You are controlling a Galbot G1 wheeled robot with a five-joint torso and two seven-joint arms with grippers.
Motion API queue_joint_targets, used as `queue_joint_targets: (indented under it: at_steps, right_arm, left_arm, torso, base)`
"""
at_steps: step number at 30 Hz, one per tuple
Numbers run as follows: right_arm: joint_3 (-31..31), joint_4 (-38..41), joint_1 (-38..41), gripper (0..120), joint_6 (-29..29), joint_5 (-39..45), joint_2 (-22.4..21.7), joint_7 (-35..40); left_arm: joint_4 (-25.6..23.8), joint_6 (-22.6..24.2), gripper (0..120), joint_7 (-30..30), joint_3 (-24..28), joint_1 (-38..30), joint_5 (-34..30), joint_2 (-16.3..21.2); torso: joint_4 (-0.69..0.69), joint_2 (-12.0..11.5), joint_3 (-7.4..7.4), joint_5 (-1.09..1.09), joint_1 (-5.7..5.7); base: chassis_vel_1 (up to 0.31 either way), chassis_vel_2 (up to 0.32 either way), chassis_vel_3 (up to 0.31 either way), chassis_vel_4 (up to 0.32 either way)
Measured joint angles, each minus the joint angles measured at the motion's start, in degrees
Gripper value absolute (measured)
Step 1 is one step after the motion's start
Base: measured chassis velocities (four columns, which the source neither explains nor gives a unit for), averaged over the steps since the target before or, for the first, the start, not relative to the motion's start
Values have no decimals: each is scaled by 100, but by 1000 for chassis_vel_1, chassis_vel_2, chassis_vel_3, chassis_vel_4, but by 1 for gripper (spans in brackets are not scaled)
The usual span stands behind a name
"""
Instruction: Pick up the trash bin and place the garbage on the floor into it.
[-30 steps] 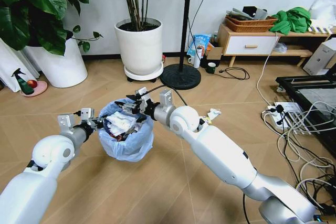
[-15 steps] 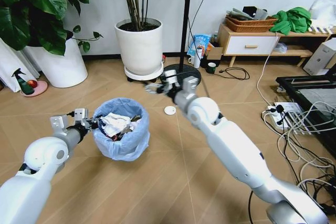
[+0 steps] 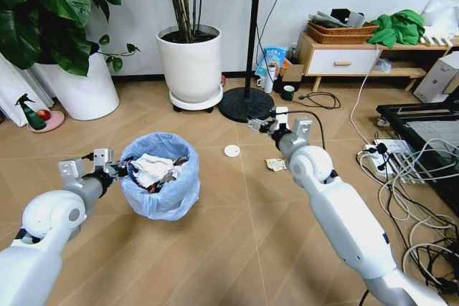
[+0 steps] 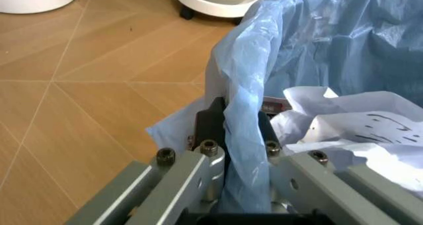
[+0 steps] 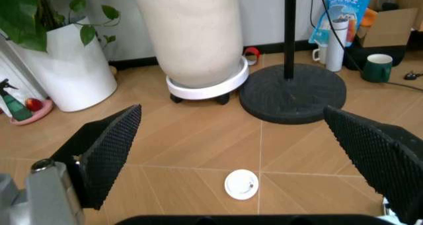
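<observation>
The trash bin [image 3: 161, 180], lined with a light-blue bag, stands on the floor [image 3: 215, 256] and holds white paper wads [image 3: 152, 167]. My left gripper [image 3: 117, 170] is shut on its rim; in the left wrist view the fingers [image 4: 213, 123] pinch the blue bag [image 4: 246, 111] beside the paper wads [image 4: 343, 128]. My right gripper [image 3: 260, 125] hangs open above the floor to the right of the bin, near the fan base. Garbage lies below it: a white disc [image 3: 232, 150] and a small crumpled wrapper [image 3: 275, 165]. The right wrist view shows the disc [image 5: 242, 184] between the open right gripper's [image 5: 233, 115] fingers.
A white plant pot on a wheeled saucer [image 3: 191, 62] and a black fan base [image 3: 246, 104] stand behind the bin. A second large pot [image 3: 79, 87] is at the left. Cables and a power strip [image 3: 391, 163] lie at the right, a low cabinet [image 3: 341, 59] behind.
My right arm has moved away from the bin and swung right, past the fan base, its gripper now open over the floor. The left arm and bin shifted slightly left.
</observation>
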Motion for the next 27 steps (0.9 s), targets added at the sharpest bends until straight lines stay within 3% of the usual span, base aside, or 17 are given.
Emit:
queue_joint_targets:
  at_steps: [7, 21, 27]
  right_arm:
    - [152, 204, -371, 100, 0, -71, -2, -28]
    - [387, 399, -848, 100, 28, -252, -44, -119]
    - [490, 513, -1057, 100, 37, -275, -286, -172]
  left_arm:
    - [-114, 2, 0, -78, -77, 100, -2, 3]
    - [-200, 4, 0, -118, -171, 267, 24, -23]
    - [-191, 4, 0, -117, -141, 220, 32, -52]
  torso:
    - [0, 0, 0, 0, 0]
    - [0, 0, 2, 1, 2]
    - [-1, -1, 0, -2, 0]
  base:
    - [-60, 62, 77, -60]
    - [-187, 187, 179, -187]
    - [-160, 168, 158, -163]
